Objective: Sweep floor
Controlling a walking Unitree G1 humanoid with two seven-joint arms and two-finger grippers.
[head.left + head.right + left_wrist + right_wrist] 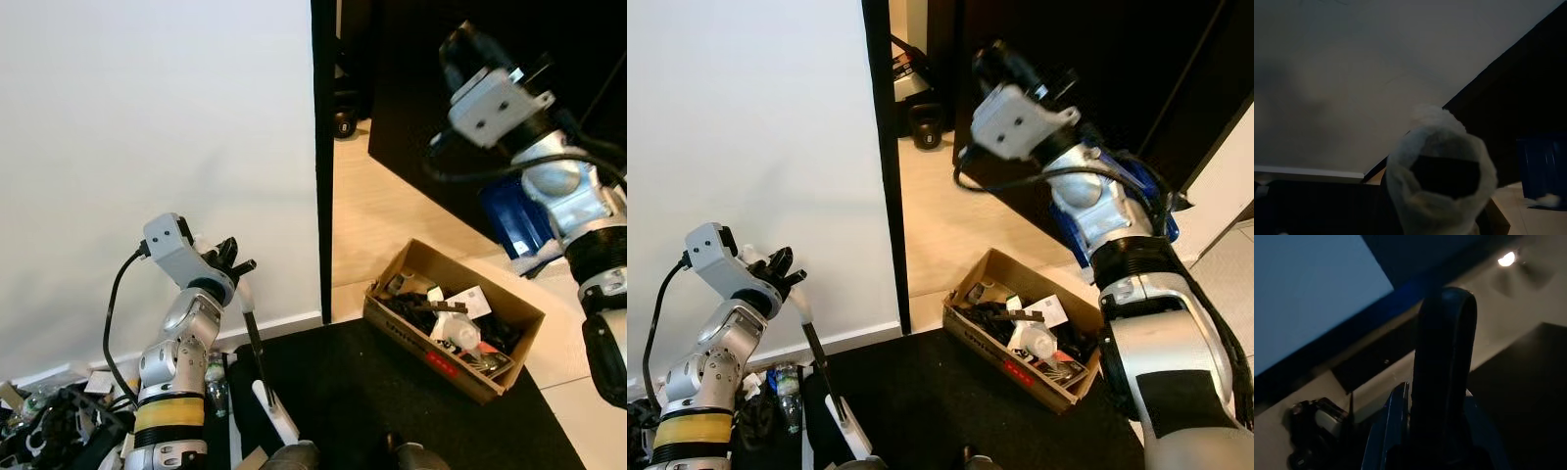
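Observation:
My left gripper (232,262) is low beside the white wall, shut on the white-wrapped top of a broom handle (257,352). The black shaft slants down to a white part (279,416) near the black mat. In the left wrist view the wrapped handle end (1442,176) sits close to the camera. My right gripper (997,61) is raised high in front of the dark doorway. It is shut on a black handle (1442,377) with a blue part (1388,431) beneath it. A blue dustpan-like body (514,217) hangs behind the right forearm.
An open cardboard box (509,313) full of odds and ends sits on the edge of the black mat (372,392). A black door frame (321,196) divides the wall from the tiled floor beyond. A kettlebell (926,125) stands further back. Cables and a bottle (789,387) lie at the lower left.

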